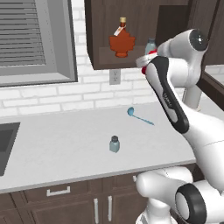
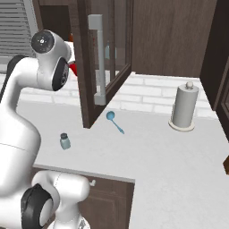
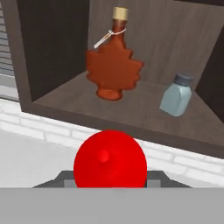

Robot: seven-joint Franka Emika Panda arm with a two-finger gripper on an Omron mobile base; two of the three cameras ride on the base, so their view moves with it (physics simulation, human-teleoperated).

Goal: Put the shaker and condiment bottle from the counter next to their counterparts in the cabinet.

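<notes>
My gripper (image 3: 109, 176) is shut on the red condiment bottle (image 3: 109, 159), whose nozzle points toward the hand camera. It hovers in front of the open cabinet (image 3: 52, 48), just above shelf level. A sliver of the red bottle (image 1: 151, 53) peeks past my arm. On the shelf (image 3: 131, 111) stand the counterparts: the maple-leaf syrup bottle (image 3: 113, 65) at left and a small blue shaker (image 3: 176, 95) at right. The shaker (image 1: 114, 144) stands upright on the counter (image 1: 61, 144), well below and left of the hand. It also appears as the shaker (image 2: 65, 141).
A blue ladle (image 1: 139, 115) lies on the counter behind the shaker. The open cabinet door (image 2: 91, 62) swings out right of the hand. A paper towel roll (image 2: 184, 107) stands far right. A sink (image 1: 5, 146) sits at the left edge under a window (image 1: 35, 39).
</notes>
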